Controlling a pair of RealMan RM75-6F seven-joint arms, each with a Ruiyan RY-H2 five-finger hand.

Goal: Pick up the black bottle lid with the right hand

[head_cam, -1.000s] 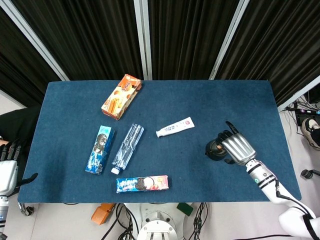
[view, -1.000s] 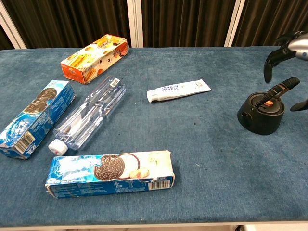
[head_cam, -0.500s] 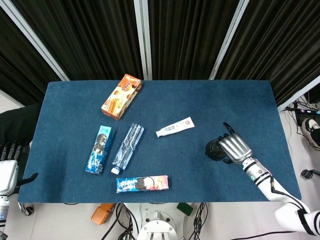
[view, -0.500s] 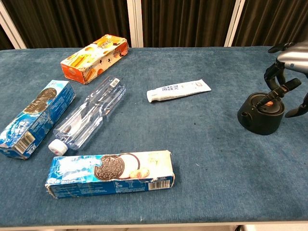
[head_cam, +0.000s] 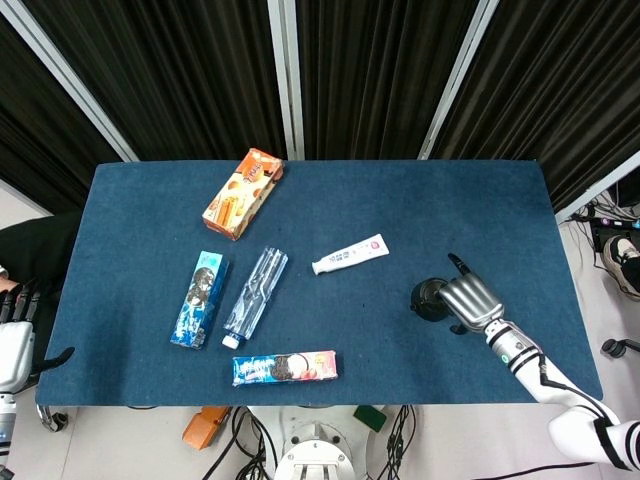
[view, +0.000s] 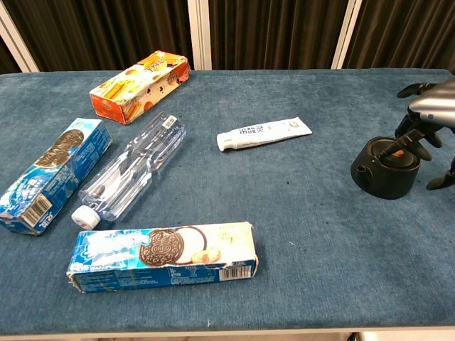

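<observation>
Closing in on the black bottle lid (view: 384, 169) with right hand (view: 429, 126) half closed, fingers draped over its top, needing only to clamp and lift.

Toothpaste tube (view: 264, 133) lies between water bottle (view: 132, 168) and lid (view: 384, 168).

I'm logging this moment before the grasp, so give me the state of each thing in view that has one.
Black bottle lid: upright on the blue cloth table, not lifted.
Right hand: over the lid, fingers curled down around it; grip unclear.
Left hand: off the table's edge, holding nothing.
Clear plastic water bottle: lying on its side, white cap on.
White toothpaste tube: lying flat, capped.
Three biscuit boxes, orange, blue, blue-pink: lying flat.
</observation>
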